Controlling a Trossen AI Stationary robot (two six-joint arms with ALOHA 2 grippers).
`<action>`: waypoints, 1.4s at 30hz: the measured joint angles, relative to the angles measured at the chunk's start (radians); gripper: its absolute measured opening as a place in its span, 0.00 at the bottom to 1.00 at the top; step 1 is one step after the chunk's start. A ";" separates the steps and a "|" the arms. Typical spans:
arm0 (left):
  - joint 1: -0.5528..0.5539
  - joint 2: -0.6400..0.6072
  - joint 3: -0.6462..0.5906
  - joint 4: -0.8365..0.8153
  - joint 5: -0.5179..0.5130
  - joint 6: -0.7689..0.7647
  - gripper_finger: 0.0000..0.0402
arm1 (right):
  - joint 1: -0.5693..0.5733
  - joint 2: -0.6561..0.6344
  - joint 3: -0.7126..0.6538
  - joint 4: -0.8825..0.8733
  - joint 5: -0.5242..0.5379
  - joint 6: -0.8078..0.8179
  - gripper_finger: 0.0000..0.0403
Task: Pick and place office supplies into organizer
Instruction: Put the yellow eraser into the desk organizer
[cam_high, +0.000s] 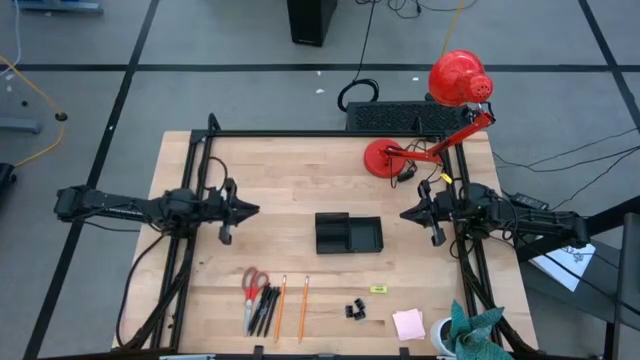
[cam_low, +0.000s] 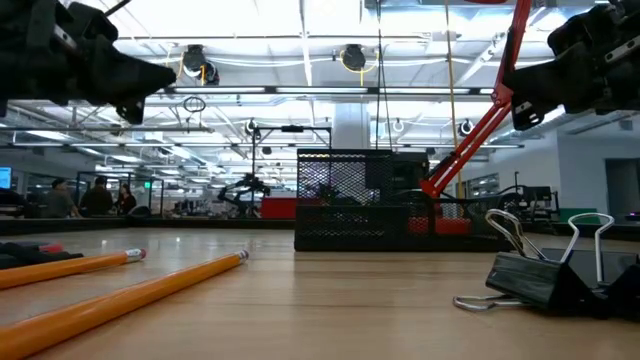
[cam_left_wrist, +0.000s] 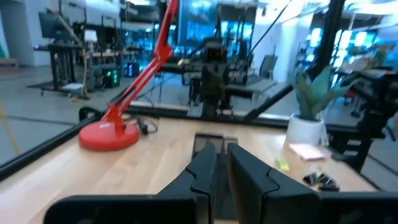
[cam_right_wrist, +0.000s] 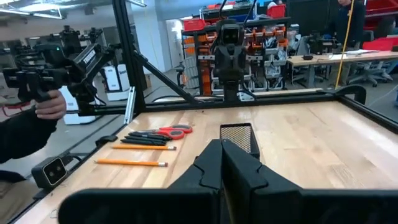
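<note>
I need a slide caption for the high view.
Black mesh organizer mid-table; red-handled scissors, orange pencils near front edge.

red desk lamp (cam_high: 455, 95) at table's (cam_high: 300, 170) far edge; teal plant in white pot (cam_high: 441, 335) at near right corner.

You had a desk (cam_high: 300, 190) of pale, smooth wood with a visible grain, framed by matt black metal rails (cam_high: 330, 133). The organizer (cam_low: 365, 200) was black wire mesh, see-through in the low view. The orange pencils (cam_low: 130, 295) looked painted and slightly glossy. The binder clips (cam_low: 545, 275) were matt black with shiny wire handles. The lamp (cam_high: 460, 78) was glossy red. The sticky-note pad (cam_high: 408, 323) was pink paper, the plant's leaves teal-green.
</note>
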 joint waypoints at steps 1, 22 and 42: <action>0.000 0.000 0.000 0.000 0.005 -0.006 0.12 | 0.000 0.000 0.000 0.006 0.002 -0.022 0.00; 0.001 0.000 0.000 0.035 -0.090 0.136 0.12 | 0.194 0.205 0.261 -0.134 0.214 -0.137 0.05; 0.001 0.000 0.000 0.035 -0.151 0.110 0.12 | 0.746 0.926 0.563 -0.281 0.677 0.032 0.51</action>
